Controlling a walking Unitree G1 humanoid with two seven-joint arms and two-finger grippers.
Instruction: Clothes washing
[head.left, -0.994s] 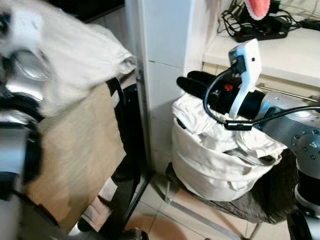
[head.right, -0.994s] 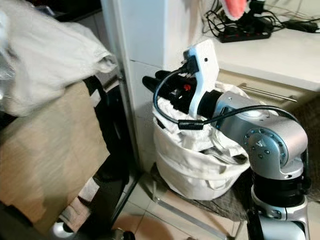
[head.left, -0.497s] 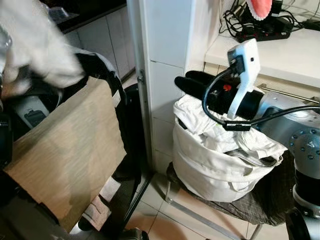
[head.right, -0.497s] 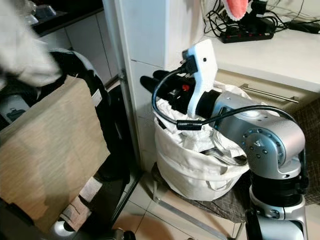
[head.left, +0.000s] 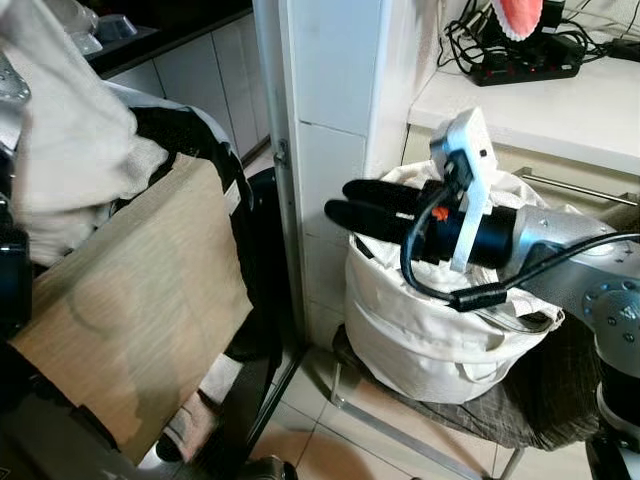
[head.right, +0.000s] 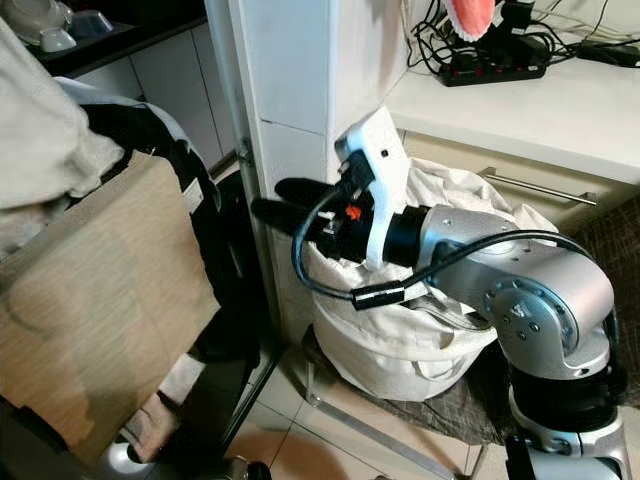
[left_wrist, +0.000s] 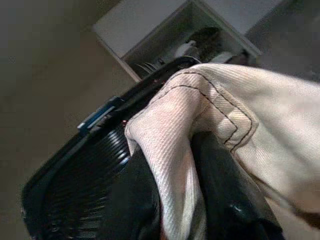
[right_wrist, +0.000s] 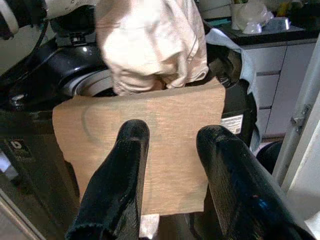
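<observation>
cream cotton dominates. left eye view: a cream garment (head.left: 70, 170) hangs bunched at the robot's left, held high over the dark washer (head.left: 215, 150), likely so it can drop into the drum rather than snag on the rim. a tan cardboard sheet (head.left: 140, 300) leans against the washer's front. the right gripper (head.left: 345, 205) reaches out level above the white laundry bag (head.left: 430, 330), empty, pointing toward the washer; judged to be leaving the bag or waiting its turn. the bag sits full on a low stool (head.left: 440, 420) with a dark cloth under it, near the white pillar (head.left: 330, 100).

right eye view: same layout. a pale bench (head.right: 530, 100) behind the bag carries a black power strip (head.right: 495, 68) and tangled cables. tiled floor (head.right: 330, 450) below, white cabinet fronts beyond the washer.

left wrist view: the left gripper (left_wrist: 175, 200) has its black fingers closed on a stitched fold of the cream garment, cloth pinched between them and draped over. the washer's dark ribbed rim sits just past the cloth, so the load looks close to the opening.

right wrist view: the right gripper's fingers (right_wrist: 120, 175) stand apart with nothing between them, aimed at the cardboard sheet and the hanging garment above the drum.
</observation>
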